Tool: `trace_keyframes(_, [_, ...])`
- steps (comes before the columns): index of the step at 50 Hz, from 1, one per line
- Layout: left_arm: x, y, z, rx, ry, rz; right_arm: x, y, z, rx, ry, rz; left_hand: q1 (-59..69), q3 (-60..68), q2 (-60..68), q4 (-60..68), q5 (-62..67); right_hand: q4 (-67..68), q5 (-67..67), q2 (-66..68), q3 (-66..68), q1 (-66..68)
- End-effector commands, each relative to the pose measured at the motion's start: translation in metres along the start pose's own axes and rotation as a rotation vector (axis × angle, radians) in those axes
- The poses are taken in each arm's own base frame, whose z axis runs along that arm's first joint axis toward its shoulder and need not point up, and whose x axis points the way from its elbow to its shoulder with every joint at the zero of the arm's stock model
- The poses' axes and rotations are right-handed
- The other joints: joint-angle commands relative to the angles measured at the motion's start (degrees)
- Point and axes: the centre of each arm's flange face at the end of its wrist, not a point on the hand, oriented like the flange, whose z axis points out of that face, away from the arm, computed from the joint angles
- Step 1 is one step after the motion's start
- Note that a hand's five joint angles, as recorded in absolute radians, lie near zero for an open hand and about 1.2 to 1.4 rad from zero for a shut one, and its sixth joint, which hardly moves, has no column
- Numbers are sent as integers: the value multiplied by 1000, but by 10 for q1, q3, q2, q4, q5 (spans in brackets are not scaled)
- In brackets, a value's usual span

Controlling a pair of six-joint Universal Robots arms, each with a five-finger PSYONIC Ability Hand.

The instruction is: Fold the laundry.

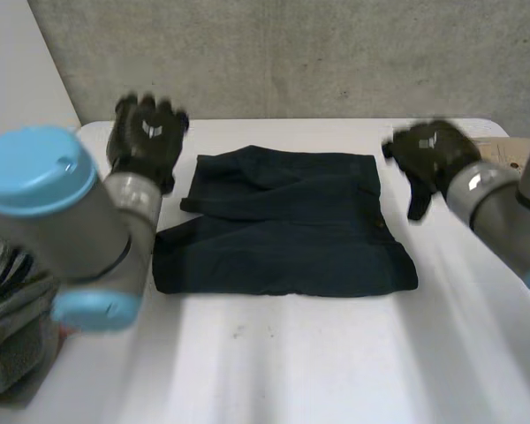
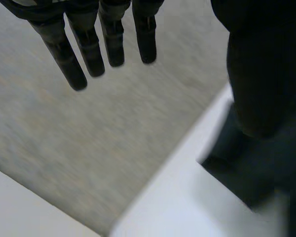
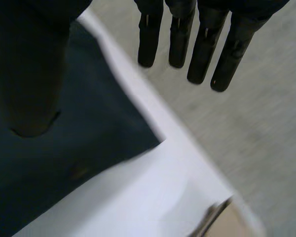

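The left robot hand (image 1: 146,137), at ten o'clock of the dark garment (image 1: 283,230), and the right robot hand (image 1: 428,155), at two, are hovering spread and empty; uneven grabs risk skewing the fold.

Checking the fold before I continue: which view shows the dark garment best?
Head view: the whole dark garment lies in sight on the table. Each wrist view catches one corner of it.

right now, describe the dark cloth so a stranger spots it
On the white table, between the left robot hand and right robot hand, lies the dark cloth. It is near-black and spread out, unlike the crumpled grey pile by the left arm.
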Motion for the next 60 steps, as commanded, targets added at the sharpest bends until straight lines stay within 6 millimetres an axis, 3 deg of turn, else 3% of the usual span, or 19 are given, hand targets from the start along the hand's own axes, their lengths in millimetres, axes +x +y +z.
trace_keyframes(1, [12,32,-69,-176,207,-46,-27,42,-28,-147,-180,21,165,177,175,174,174,118,127,120,117,132])
trace_keyframes(3, [20,44,-87,-240,301,-94,-33,55,-32,-170,-228,36,207,219,218,216,216,118,127,120,117,132])
trace_keyframes(9, [28,61,-102,-362,415,-212,-44,70,-31,-120,-286,58,189,201,199,198,197,120,128,122,119,134])
trace_keyframes(13, [33,86,-84,-427,406,-245,-49,81,-18,-82,-266,41,117,128,127,126,125,101,110,103,100,116])
trace_keyframes(17, [40,97,-66,-431,395,-243,-51,89,-6,-55,-247,28,80,91,90,89,88,76,85,78,75,91])
trace_keyframes(28, [39,97,-14,-288,296,-254,-54,100,24,-13,-227,7,78,89,88,87,86,56,64,58,55,70])
trace_keyframes(40, [52,117,16,-269,300,-43,-52,103,46,-19,-183,-12,80,91,90,89,88,46,54,48,45,60])
trace_keyframes(47, [56,126,30,-268,276,-18,-51,106,55,-11,-174,-12,92,103,102,101,100,86,95,88,85,100])
trace_keyframes(50, [57,127,37,-243,261,-16,-52,106,57,-9,-174,-12,142,153,152,151,150,168,177,170,167,182])
trace_keyframes(53, [56,124,43,-214,241,-19,-53,108,59,-11,-177,-11,258,269,268,267,266,246,254,248,245,260])
trace_keyframes(59, [53,117,44,-187,223,-24,-49,107,65,-5,-158,-13,572,583,582,581,580,534,543,536,533,549])
trace_keyframes(60, [55,116,42,-188,228,-24,-47,106,66,-4,-150,-14,572,584,583,581,581,535,543,537,534,549])
